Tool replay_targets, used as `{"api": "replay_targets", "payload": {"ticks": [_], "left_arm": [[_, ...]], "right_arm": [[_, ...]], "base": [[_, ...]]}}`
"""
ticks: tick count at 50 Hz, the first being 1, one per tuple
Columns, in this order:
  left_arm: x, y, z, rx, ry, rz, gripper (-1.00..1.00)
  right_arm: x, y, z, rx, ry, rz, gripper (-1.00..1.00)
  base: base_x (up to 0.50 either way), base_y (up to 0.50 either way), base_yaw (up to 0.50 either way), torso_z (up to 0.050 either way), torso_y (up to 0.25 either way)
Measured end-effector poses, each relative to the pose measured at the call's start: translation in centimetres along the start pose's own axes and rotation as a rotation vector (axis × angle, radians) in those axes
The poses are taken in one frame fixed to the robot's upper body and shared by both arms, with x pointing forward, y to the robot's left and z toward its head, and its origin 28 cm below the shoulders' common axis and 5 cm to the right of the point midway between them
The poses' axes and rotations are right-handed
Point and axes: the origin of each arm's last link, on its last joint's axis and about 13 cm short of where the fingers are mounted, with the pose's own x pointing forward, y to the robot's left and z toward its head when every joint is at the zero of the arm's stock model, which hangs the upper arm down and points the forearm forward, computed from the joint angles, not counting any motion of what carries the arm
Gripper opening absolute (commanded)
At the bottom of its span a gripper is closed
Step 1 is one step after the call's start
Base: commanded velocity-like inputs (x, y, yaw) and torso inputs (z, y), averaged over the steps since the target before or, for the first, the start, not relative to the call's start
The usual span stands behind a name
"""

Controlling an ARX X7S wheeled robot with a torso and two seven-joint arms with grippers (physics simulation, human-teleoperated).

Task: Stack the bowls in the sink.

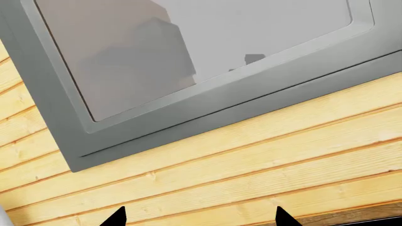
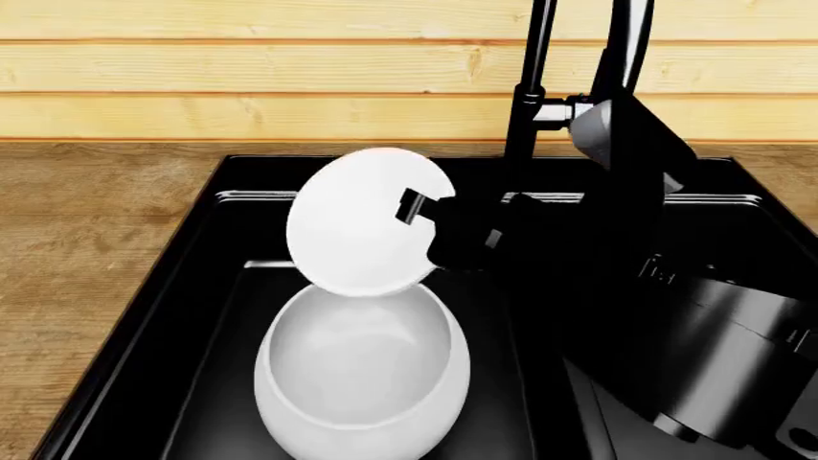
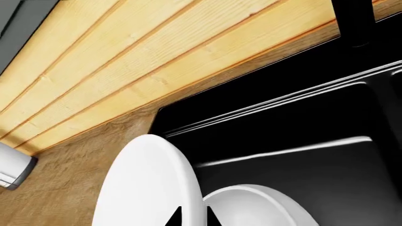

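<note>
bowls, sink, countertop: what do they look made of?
Small bowl and large bowl: plain glossy white, ceramic-like, with soft shading and no pattern; glazed ceramic or plastic, cannot tell. Sink: glossy black with sharp white highlight lines along the basin edges; enamel or polished composite. Countertop: matte brown wood grain. Wall behind: pale wood planks with visible seams.

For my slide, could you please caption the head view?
Right gripper holds the small bowl tilted above the large bowl in the sink.
</note>
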Motion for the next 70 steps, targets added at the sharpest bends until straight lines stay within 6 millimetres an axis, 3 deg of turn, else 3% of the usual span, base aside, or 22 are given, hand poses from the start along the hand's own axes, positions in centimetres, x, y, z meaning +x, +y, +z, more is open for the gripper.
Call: {"api": "replay_targets", "payload": {"ticks": [51,70], "left_arm": [[-0.1,0.1,-0.1,-0.002,0.002,-0.001,1.0],[0.0,0.0,-0.2,-0.003,0.004,-0.004,1.0]], "right_arm": [[1.1,0.2,-2.3,-0.104,0.076,-0.05,-1.0],[2.6,-0.9,-3.7,-0.095,0.123,-0.072,-1.0]], "base": [[0.0,0.0,0.0,0.0,0.0],[0.0,0.0,0.0,0.0,0.001]]}}
